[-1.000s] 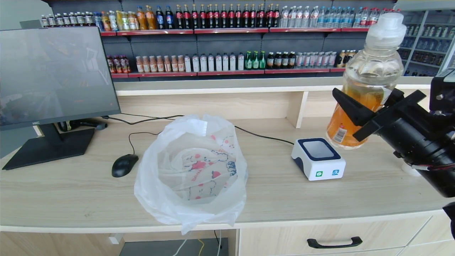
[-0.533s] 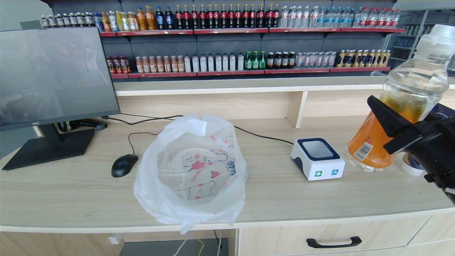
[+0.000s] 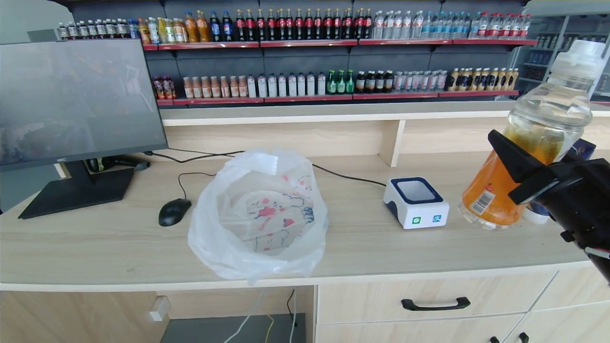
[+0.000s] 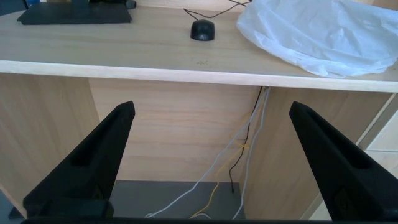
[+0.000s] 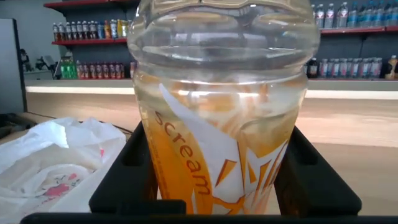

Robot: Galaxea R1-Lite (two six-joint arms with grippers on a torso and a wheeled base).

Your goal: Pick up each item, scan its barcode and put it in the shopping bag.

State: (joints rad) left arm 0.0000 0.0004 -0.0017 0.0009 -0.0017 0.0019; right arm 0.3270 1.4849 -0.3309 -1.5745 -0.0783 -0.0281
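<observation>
Right end effector [image 3: 500,166] is clamped around the middle of the bottle [image 3: 538,128], holding it up off the tabletop [image 3: 95,243], just to the right of the scanner [image 3: 416,202]. The bottle leans with its cap out to the right, which swings the barcode [image 3: 478,202] down low and roughly toward the scanner side, probably to line it up for a read. Hard to say whether the code actually faces the scanner window from here.

Left end effector [image 4: 211,162] is spread wide with nothing in it, parked below the tabletop edge, out of the way. The bag [image 3: 257,214] sits open mid-tabletop, ready to receive.

Versus a second ago, the bottle is further right of the scanner and tipped over more. The head camera has shifted too, so the bag and scanner haven't really moved.
</observation>
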